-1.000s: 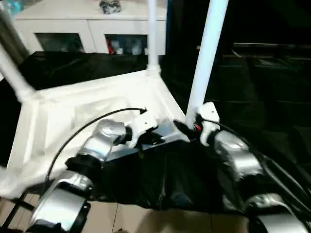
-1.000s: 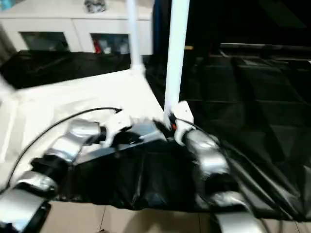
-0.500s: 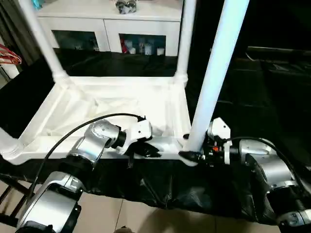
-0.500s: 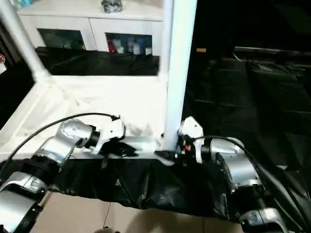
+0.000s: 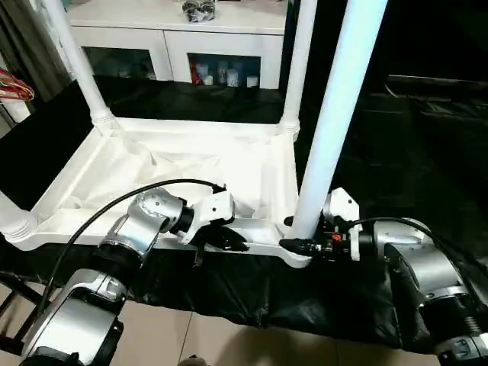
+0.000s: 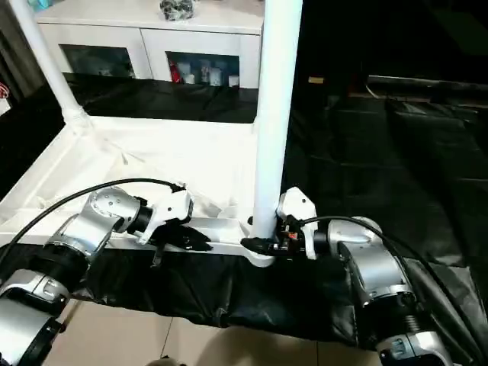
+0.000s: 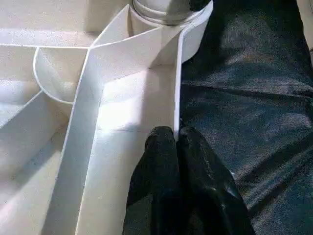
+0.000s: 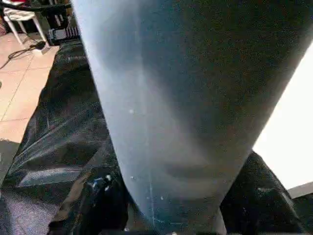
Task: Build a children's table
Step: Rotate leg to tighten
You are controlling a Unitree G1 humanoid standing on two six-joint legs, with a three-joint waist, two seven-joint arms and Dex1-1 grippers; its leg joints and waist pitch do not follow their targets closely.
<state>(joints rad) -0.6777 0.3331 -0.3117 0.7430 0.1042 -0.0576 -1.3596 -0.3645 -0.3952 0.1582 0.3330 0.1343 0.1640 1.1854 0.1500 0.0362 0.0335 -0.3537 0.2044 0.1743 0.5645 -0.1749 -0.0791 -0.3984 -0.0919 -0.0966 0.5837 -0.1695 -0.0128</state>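
Head camera, left eye: the children's table (image 5: 191,164) is lying upside down on a black-covered table (image 5: 396,152), ribbed underside facing up. Legs are standing in the far-left corner (image 5: 76,61), the far-right corner (image 5: 300,61) and the near-right corner (image 5: 335,122), and a stub of a fourth is poking in at the near-left corner (image 5: 9,216). So by my read all four legs are in their sockets and the build is pretty much at the seating/tightening stage. The right claw (image 5: 296,242) is sitting right at the base of the near-right leg, and the left claw (image 5: 229,238) is resting on the near rim of the top.

Right eye view: same story from a hair over. The near-right leg is rising straight up out of its corner socket and looking upright, with the white cabinet (image 6: 152,46) behind it all.

Left wrist view: the two black fingers (image 7: 161,161) are pinching the thin rim wall, clenched on it with one finger each side, steadying the top. The corner socket with the leg base (image 7: 164,7) is just ahead.

Right wrist view: the leg (image 8: 166,98) is running right through the middle, with a black finger (image 8: 93,200) hugging it on either side, so that claw is grasping the leg low down.

What's left, I'm guessing: confirming that last leg is fully home, then flipping the thing onto its feet.
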